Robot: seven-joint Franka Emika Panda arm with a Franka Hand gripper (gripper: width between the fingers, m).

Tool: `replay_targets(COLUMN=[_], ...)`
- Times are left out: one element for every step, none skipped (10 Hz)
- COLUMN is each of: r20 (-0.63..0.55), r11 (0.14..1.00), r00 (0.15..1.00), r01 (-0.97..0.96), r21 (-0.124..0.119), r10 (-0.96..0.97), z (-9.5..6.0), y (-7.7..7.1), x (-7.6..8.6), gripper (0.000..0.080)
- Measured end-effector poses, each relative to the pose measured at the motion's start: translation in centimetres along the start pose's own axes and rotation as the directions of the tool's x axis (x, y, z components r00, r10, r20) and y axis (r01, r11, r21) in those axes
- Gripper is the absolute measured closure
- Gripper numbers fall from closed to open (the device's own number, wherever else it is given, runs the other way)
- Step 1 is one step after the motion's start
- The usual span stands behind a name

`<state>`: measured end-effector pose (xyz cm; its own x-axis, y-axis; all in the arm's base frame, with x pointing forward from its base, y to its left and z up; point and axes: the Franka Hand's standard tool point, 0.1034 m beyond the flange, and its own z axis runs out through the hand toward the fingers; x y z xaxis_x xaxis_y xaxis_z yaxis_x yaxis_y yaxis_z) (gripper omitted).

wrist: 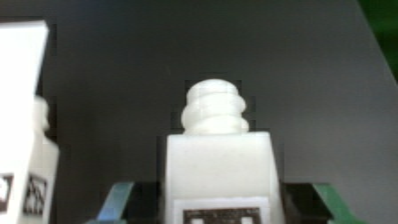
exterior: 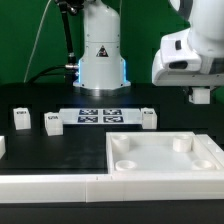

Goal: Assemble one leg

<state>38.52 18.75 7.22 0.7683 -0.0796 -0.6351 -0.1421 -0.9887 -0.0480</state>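
Gripper [wrist: 219, 205] clamped on the leg [wrist: 221, 150], held aloft above the table [exterior: 60, 145], screw tip pointing away; looks light, rigid, smooth plastic, so grip the flat block sides, never the thread

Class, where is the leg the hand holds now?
The leg sits between the hand's fingers, raised at the exterior view's right, near the socketed panel.
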Motion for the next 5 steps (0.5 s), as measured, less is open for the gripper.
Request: replay_targets(r20=[-0.056,-0.141,-0.238,-0.321,-0.396], r11=[1.000,1.000,0.998,0.996,0.996], r00=[0.998,0.990,0.970,0.943,0.913], r01=[0.001,0.024,0.048,0.074,0.079], r21=[0.000,-0.008,-0.026,-0.047,-0.047], r10=[-0.001,-0.025,-0.053,-0.085,-0.091], z=[0.0,-0.3,-1.6,-2.8,-3.6], y=[0.3,0.9,2.0,3.1,3.8], x=[-0.4,0.8,1.6,2.1,2.5], gripper=[0.0512,0.0512,0.0512,0.0512,0.0512])
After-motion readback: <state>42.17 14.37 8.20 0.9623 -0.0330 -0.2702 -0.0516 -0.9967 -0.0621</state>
